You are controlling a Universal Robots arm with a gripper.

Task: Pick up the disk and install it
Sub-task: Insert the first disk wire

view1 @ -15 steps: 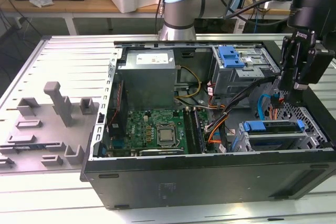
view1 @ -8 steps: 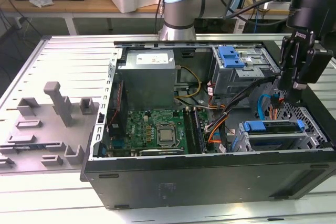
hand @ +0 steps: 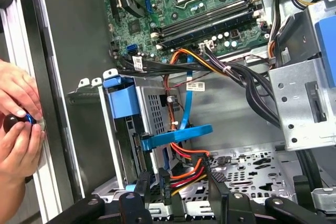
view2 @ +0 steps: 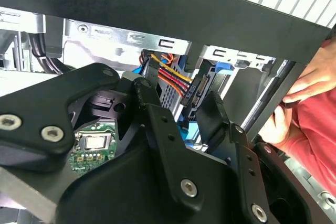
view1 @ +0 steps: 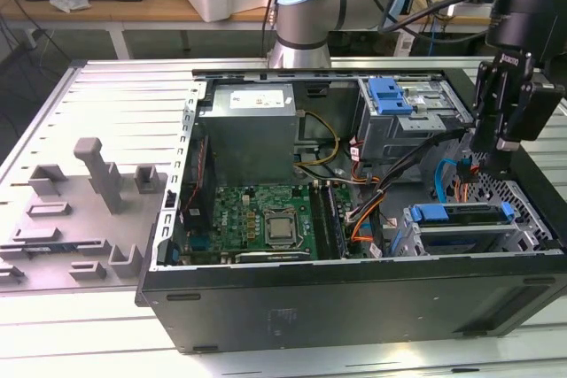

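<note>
Disk point(view1: 461, 215) sits on edge in the drive cage point(view1: 412, 236) at about 4 o'clock inside the open computer case point(view1: 354, 307), its blue frame uppermost in the exterior view. End effector point(view1: 493, 165) hangs over the case's 3 o'clock side, just above the disk's far end. In the first wrist view its fingers point(hand: 216, 182) stand moderately apart, gripping nothing, and a bundle of red, orange and yellow wires point(hand: 184, 169) passes between them. Motherboard point(view1: 266, 214) lies at 7 o'clock and the grey power supply point(view1: 246, 135) at 11. A person's hands point(hand: 18, 124) are at the case's outer wall. The case stands on a slatted worktop point(view1: 115, 95).
</note>
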